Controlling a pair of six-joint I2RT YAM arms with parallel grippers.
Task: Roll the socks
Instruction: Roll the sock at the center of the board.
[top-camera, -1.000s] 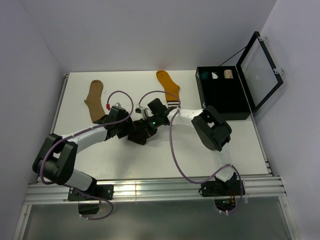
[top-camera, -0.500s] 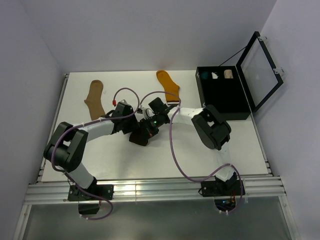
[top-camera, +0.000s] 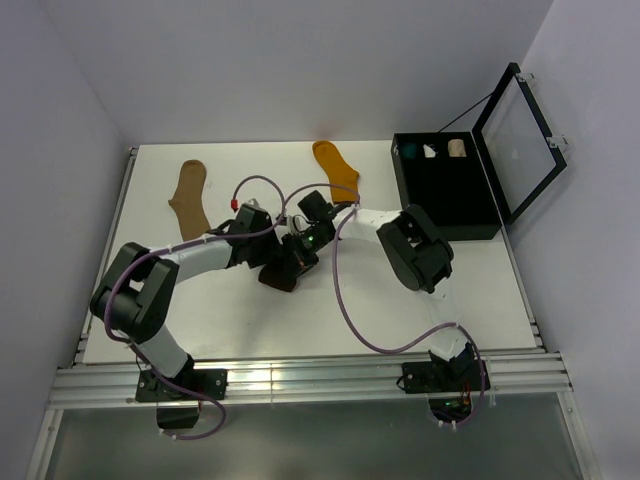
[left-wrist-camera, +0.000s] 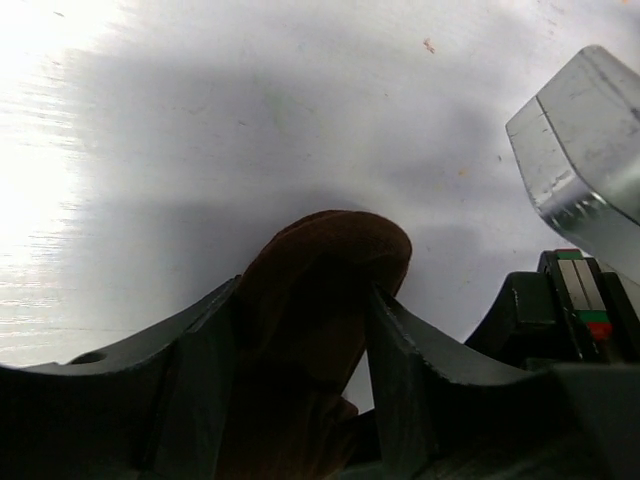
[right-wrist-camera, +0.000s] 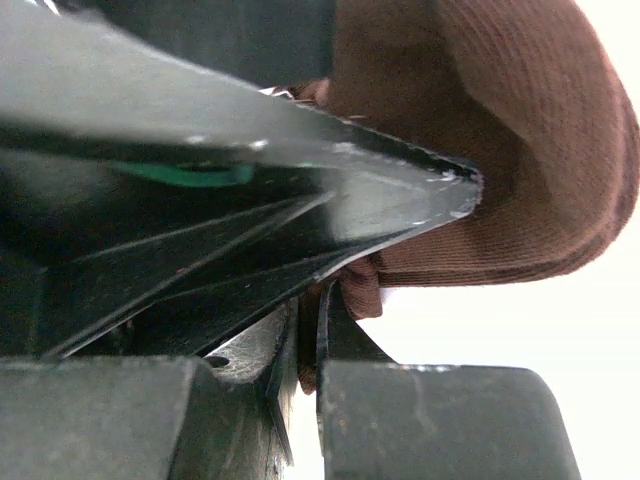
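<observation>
Mid-roll on the dark brown sock (top-camera: 280, 275), middle of the table (top-camera: 450, 300). Left gripper (left-wrist-camera: 305, 292) sits half open around the bundle, right gripper (right-wrist-camera: 318, 300) pinches its edge tight. Next, I'd guess: tuck the cuff over without it unrolling.

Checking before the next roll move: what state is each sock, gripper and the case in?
dark brown sock: bunched, gripped by the right gripper only.
left gripper: half open around the dark brown sock.
right gripper: shut on the dark brown sock.
tan sock: flat, unrolled.
mustard sock: flat, unrolled.
black case: lid open.
</observation>
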